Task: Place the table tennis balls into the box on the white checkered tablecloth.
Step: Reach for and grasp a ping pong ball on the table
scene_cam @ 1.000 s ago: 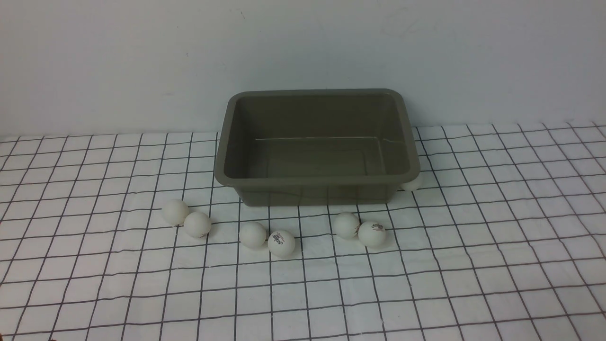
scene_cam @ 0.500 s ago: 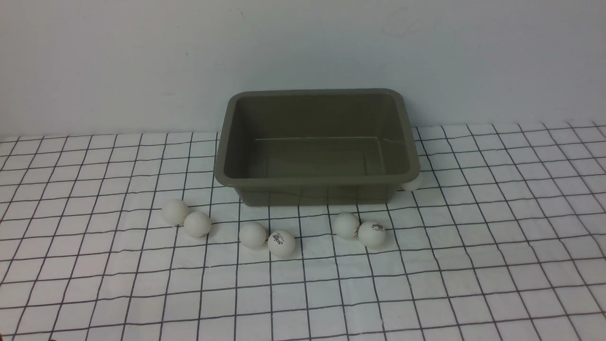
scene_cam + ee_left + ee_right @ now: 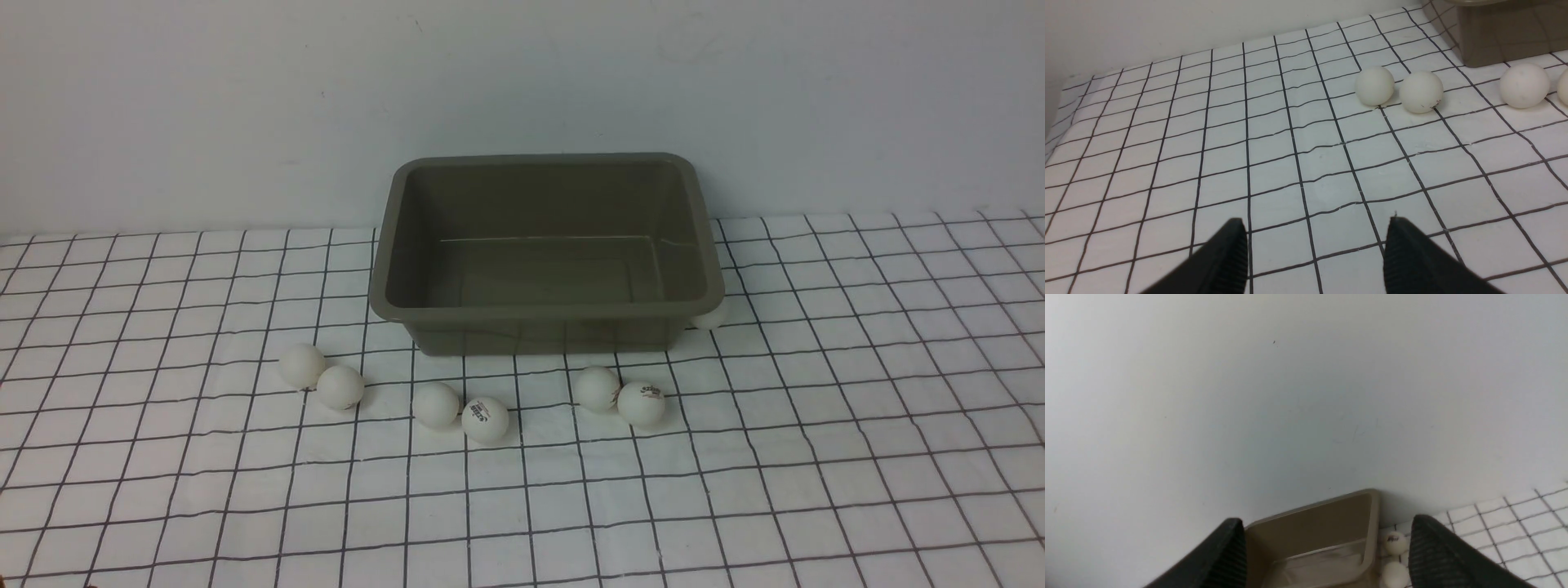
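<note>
Honestly, nothing on the table has changed over the last second. My left tool (image 3: 1316, 261) sits low over the white checkered tablecloth (image 3: 816, 457) with its thin black grid lines. Its jaws are apart with nothing between them, and it hasn't budged. My right tool (image 3: 1327, 547) is another story: jaws spread, empty, but it has risen up high and is still moving, aimed mostly at the plain pale wall (image 3: 1290, 396).

Moving outward, the small matte white table tennis balls (image 3: 485, 420) are exactly where they were. Six lie on the cloth in three touching pairs, strung in a loose row in front of the rectangular olive-grey plastic box (image 3: 547, 310), near it but apart from it. The seventh ball (image 3: 709, 314) is tucked by the box's near right corner, half hidden under the rim. The box stands upright on the cloth and looks empty.

So I'd say the job hasn't really started: zero balls in. The leftmost ball (image 3: 1374, 85) and its partner lie ahead of my left tool, so that seems the sensible first grab. Since they're touching, I'd guess nudging one sends the other rolling.
</note>
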Controlling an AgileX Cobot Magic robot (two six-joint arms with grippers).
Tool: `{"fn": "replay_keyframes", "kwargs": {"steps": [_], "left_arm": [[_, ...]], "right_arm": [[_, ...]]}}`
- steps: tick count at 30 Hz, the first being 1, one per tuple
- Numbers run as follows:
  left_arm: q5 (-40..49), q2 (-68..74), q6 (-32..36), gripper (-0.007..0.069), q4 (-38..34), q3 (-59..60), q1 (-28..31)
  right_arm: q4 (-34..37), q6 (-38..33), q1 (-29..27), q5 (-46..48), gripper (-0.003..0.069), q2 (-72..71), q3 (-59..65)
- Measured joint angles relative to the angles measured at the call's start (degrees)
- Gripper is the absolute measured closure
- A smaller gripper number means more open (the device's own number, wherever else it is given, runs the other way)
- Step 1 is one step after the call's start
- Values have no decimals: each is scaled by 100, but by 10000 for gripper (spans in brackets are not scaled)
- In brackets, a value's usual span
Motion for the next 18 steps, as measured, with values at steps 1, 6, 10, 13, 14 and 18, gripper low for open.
{"fn": "replay_keyframes", "kwargs": {"steps": [1,6,10,13,14,18], "left_arm": [[0,0,0,219,0,0,0],[0,0,0,219,0,0,0],[0,0,0,219,0,0,0],[0,0,0,219,0,0,0],[0,0,0,219,0,0,0],[0,0,0,219,0,0,0]], "right_arm": [[138,-116,0,51,177,108,0],[549,-1010,0,505,177,741,0],[618,-1734,0,755,177,1381,0],[632,-1976,0,728,177,1786,0],[637,-2026,0,664,177,1926,0],[695,-2147,0,621,177,2173,0]]}}
